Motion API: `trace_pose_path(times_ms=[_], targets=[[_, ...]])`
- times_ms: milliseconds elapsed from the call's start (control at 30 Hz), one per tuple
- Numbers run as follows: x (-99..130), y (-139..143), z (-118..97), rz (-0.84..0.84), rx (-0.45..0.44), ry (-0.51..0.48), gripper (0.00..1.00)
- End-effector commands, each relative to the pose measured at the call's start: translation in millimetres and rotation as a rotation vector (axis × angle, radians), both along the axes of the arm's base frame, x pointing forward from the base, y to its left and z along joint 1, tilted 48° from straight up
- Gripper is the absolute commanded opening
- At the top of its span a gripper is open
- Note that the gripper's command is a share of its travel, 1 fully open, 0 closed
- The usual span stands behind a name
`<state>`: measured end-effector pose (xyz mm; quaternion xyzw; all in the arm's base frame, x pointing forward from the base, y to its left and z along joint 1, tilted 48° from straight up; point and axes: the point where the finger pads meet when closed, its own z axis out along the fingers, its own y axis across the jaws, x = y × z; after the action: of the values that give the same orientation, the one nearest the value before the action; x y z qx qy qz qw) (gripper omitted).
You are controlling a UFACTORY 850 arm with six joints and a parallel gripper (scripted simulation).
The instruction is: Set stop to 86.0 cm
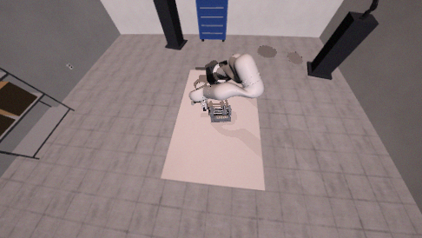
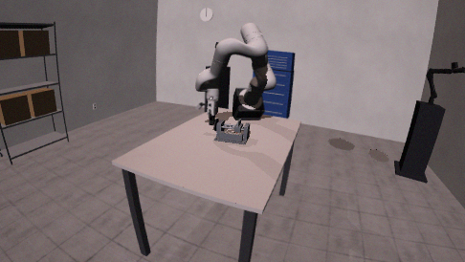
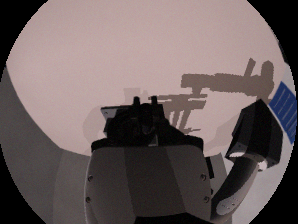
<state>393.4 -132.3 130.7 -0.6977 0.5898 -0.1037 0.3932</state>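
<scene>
The small grey stop device [image 1: 214,118] [image 2: 232,138] stands on the table, with rails across its top between two end plates. A block on the rails looks like the stop; the figures on its front are too small to read. The dark handwheel is at the device's left end and is mostly hidden by the fingers. My gripper [image 1: 204,109] [image 2: 211,122] [image 3: 145,103] points down at that left end, its fingertips close together. It appears shut on the handwheel, though the contact itself is dark and hard to see.
The device stands on the pale table top [image 1: 208,161] [image 2: 191,164], near the arm's black base [image 2: 248,112]. The arm arches over behind it. A blue drawer cabinet [image 1: 212,19] [image 2: 282,91], a dark pillar and a shelf rack with boxes stand away from the table.
</scene>
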Motion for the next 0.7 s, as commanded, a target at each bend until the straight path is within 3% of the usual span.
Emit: trace_pose_path(times_ms=[0, 367, 667], targets=[[5, 3, -6, -0.001, 0.000, -0.001, 0.06], [24, 11, -12, -0.001, -0.001, -0.001, 0.06], [44, 14, -2, -0.001, -0.001, -0.001, 0.06]])
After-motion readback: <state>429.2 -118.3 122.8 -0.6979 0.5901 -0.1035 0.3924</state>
